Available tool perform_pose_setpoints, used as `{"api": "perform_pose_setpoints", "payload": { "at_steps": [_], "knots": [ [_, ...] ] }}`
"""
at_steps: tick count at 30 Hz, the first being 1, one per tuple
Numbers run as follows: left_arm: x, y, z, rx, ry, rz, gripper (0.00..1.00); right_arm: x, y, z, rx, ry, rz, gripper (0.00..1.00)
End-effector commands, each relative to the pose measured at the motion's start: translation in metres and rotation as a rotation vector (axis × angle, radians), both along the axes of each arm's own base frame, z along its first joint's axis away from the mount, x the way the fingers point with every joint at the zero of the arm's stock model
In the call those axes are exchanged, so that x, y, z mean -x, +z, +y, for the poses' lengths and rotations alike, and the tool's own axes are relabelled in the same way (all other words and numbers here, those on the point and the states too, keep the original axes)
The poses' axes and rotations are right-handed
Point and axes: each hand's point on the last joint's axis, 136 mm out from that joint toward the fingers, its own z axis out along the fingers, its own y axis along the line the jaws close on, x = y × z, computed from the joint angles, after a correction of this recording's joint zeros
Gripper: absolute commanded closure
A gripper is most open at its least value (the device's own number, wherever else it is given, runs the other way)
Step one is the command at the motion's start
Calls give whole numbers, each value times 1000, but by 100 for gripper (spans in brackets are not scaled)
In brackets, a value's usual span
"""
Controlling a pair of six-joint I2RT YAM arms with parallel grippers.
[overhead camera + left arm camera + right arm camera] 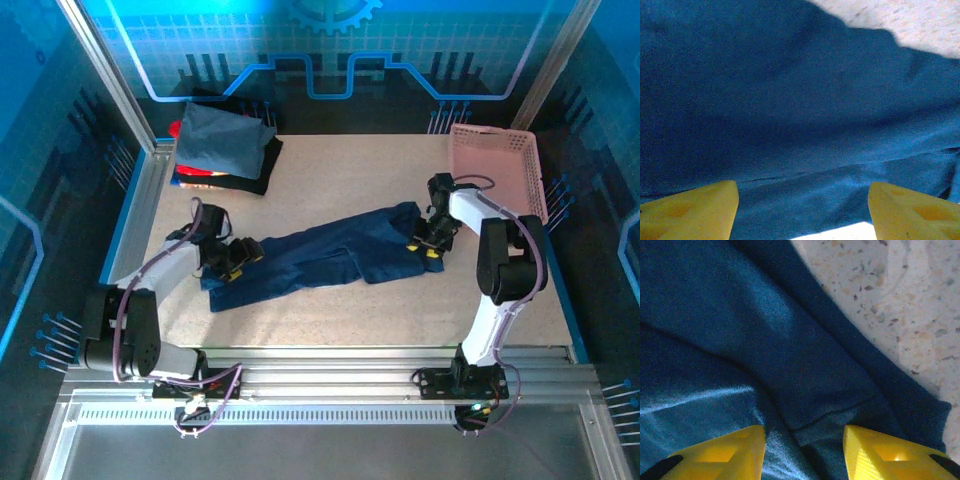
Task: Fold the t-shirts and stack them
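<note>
Lying crumpled on speckled table, navy t-shirt; blue-lit walls, seemingly glass.

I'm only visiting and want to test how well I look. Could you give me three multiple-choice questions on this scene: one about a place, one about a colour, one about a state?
1. Where is the pink basket?
A near left corner; B far right corner; C centre.
2. What colour is the top shirt of the folded pile?
A slate-blue; B yellow; C white.
3. How is the navy shirt lying?
A neatly folded; B unfolded and creased; C hanging in the air.

1 B, it stands at the far right edge.
2 A, slate-blue cloth lies uppermost.
3 B, it sprawls creased across the centre.
</note>
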Motion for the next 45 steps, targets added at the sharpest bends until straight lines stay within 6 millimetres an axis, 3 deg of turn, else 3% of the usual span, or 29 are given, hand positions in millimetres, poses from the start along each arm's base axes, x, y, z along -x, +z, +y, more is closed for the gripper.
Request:
{"api": "perform_pose_setpoints", "payload": {
  "at_steps": [1, 4, 8, 13, 17, 20, 26, 29, 30, 32, 34, 37, 40, 43, 45],
  "knots": [
    [11, -25, 10, -18, 36, 78, 30, 14, -13, -9, 52, -66, 57, 54],
    [21, -42, 24, -35, 80, 148, 30, 9, -23, -17, 97, -104, 77, 54],
    [31, -55, 39, -76, 98, 208, 31, -21, -24, -19, 133, -151, 60, 54],
    [41, -59, 46, -89, 95, 240, 30, -77, -23, -3, 144, -156, 25, 54],
    [54, -55, 45, -83, 93, 278, 30, -127, -32, 27, 81, -128, 1, 54],
    [68, -50, 38, -39, 125, 290, 29, -171, -28, 48, 28, -102, -65, 53],
    [89, -36, 16, 90, 226, 313, 28, -254, -8, 72, -197, -205, -269, 49],
    [98, -18, -2, 134, 227, 311, 27, -285, 27, 82, -350, -221, -396, 49],
    [100, -10, -5, 128, 218, 300, 27, -289, 48, 83, -357, -195, -444, 47],
    [103, 6, -4, 105, 213, 267, 26, -288, 94, 89, -348, -110, -537, 43],
    [99, 23, 1, 75, 215, 222, 26, -273, 138, 93, -323, -29, -588, 38],
    [81, 44, 9, 11, 171, 141, 25, -236, 174, 103, -292, 73, -595, 35],
    [48, 53, 11, -49, 68, 69, 25, -193, 183, 119, -282, 139, -542, 34],
    [15, 48, 11, -112, -39, 64, 30, -153, 163, 141, -231, 188, -469, 37],
    [-5, 41, 9, -126, -93, 65, 41, -136, 147, 161, -234, 209, -435, 42]
  ]
}}
